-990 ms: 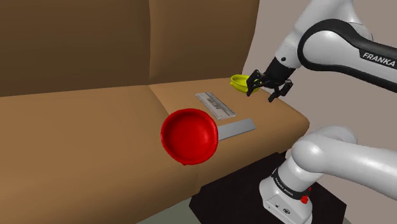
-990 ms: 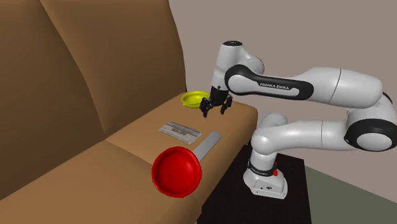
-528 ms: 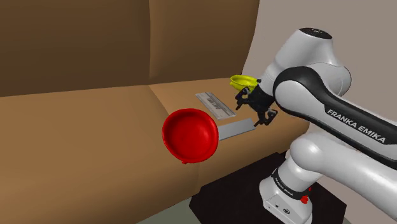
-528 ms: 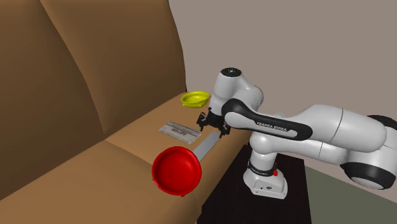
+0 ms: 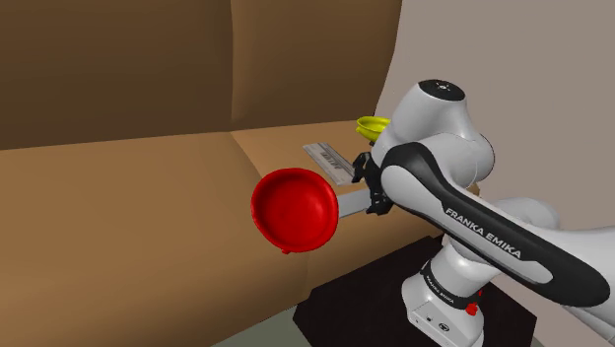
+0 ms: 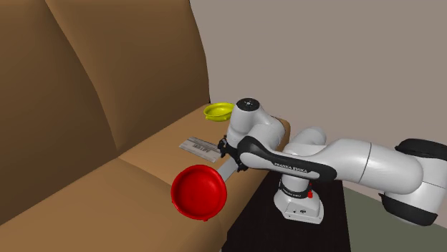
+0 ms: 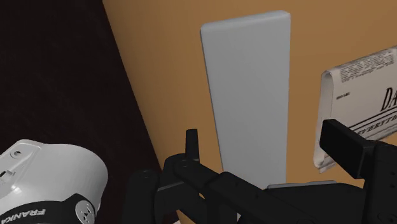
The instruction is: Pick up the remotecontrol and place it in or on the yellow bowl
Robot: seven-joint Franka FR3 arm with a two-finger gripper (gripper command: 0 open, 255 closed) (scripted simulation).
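Note:
The remote control [image 7: 249, 95] is a flat pale grey slab lying on the brown sofa seat near its front edge. It also shows beside the red bowl [image 5: 352, 201] [image 6: 227, 172], partly hidden by the arm. My gripper [image 7: 270, 147] [image 5: 368, 185] [image 6: 231, 154] hovers just above the remote's near end, open, its fingers [image 7: 191, 144] standing apart on either side of the slab without touching it. The yellow bowl [image 5: 372, 125] [image 6: 219, 110] sits at the seat's far end, beyond the arm.
A red bowl [image 5: 294, 209] [image 6: 199, 192] lies tilted at one end of the remote. A folded newspaper [image 5: 328, 158] [image 6: 199, 147] [image 7: 356, 89] lies alongside it. The sofa backrest [image 5: 148, 69] rises behind. The black stand [image 5: 360, 288] sits below the seat's edge.
My gripper has swung away from the yellow bowl and come down over the grey remote, nearer the red bowl. Nothing on the seat has moved.

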